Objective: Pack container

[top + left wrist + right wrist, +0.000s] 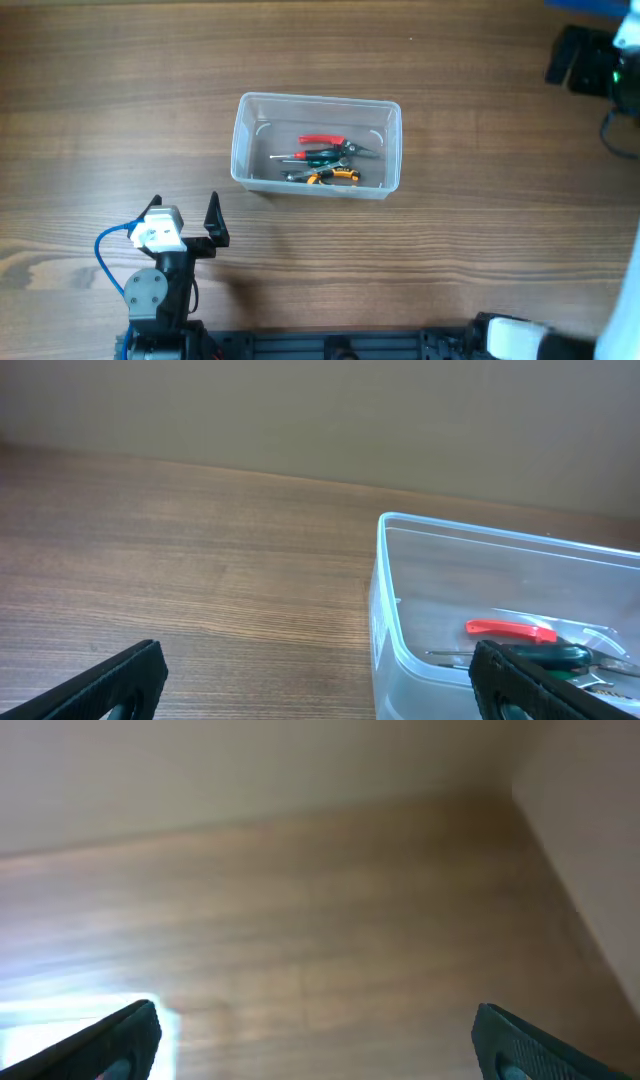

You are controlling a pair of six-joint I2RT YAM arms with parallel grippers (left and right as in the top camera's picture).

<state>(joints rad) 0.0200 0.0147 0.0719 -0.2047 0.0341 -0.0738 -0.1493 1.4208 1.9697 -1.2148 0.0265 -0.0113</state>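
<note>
left claw stands farther from the overhead lens than the right, raised over the near side of the tabletop, its two black fingers spread wide with nothing between them. the wood runs bare all round, so i judge there is free room to travel on every side, and i see no loose tool lying out.

the container sits near the middle, upright and open-topped, its long axis running left to right across the robot. from the left claw it lies forward and to the right, apart from the fingers. in the left wrist view its near left corner shows at the right of the frame, beside the right finger. this arm is plainly the nearer one.

the right claw is also spread wide and empty, looking at bare wood, with only the tub's edge in its view, so it seems well away.

inside the tub, toward its right half, lie red-handled pliers, a green-handled tool and a yellow-handled tool, close together and roughly along the long axis. packing looks far along, perhaps finished.
</note>
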